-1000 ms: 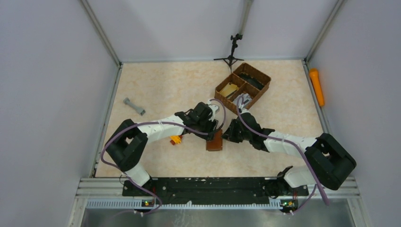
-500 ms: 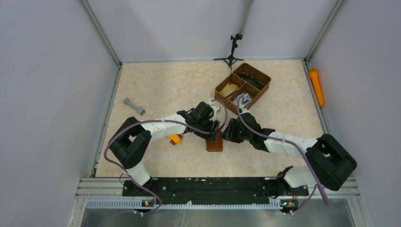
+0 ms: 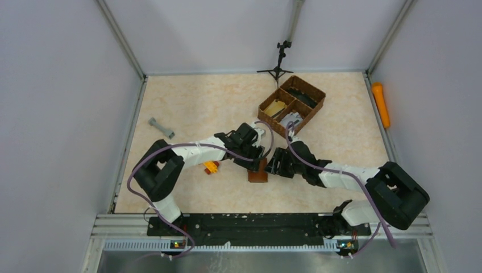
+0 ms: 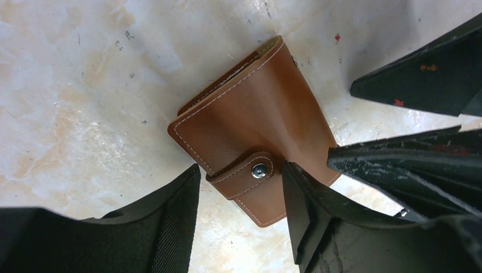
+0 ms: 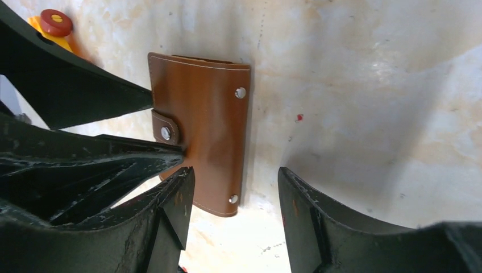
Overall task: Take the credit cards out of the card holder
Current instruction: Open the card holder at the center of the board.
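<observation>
The top view places the closed brown card holder [image 3: 257,172] flat on the desk [image 3: 193,102], just in front of where the left arm [image 3: 193,151] and the right arm [image 3: 341,170] meet. From that height the jaws of both arms are too bunched together to read. A yellow and red toy [image 3: 211,167] lies just left of the holder, and a woven compartment basket [image 3: 293,102] sits well behind it.

The left wrist camera adds the detail. The left jaws stand apart, one on each side of the holder's strap tab [image 4: 250,170], which is snapped shut. The right wrist camera shows the right jaws also spread. One lies over the holder's near corner and the other over bare desk, with the riveted edge [image 5: 239,142] between them.
</observation>
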